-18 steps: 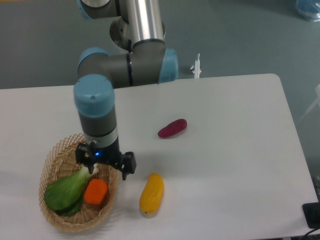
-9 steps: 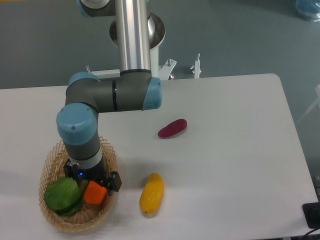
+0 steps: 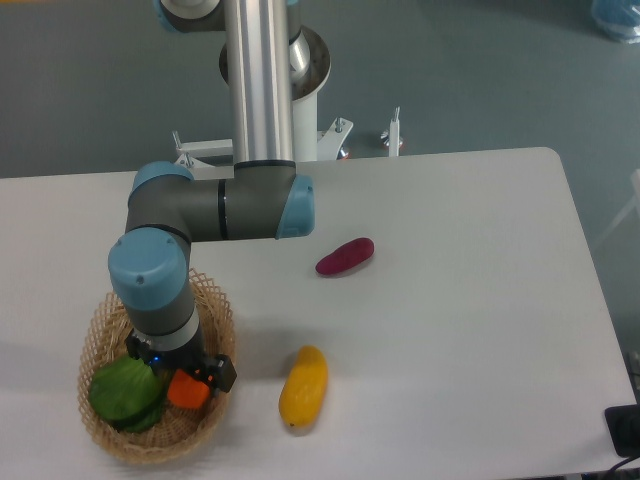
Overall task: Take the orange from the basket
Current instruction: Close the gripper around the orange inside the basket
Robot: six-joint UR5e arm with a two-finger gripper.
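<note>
A shallow woven basket is seen at the near left part of the white table, and two things are held in it. A leafy green vegetable is laid in the left half of the basket, and the orange is set in the right half, just beside the vegetable and close to the basket's right rim. The arm is reached down over the basket, so that the back and middle of the basket are covered by the wrist. The gripper is lowered right onto the orange, whose upper right part is hidden by a black gripper finger; most of the fruit is left showing. The fingers are spread wide, not clamped on the fruit. The orange is seen down inside the basket, level with the vegetable. Outside the basket, a yellow-orange oblong fruit is laid on the table to the right, near the basket but apart from it, and a dark purple-red oblong vegetable is laid farther back, well apart from the basket.
</note>
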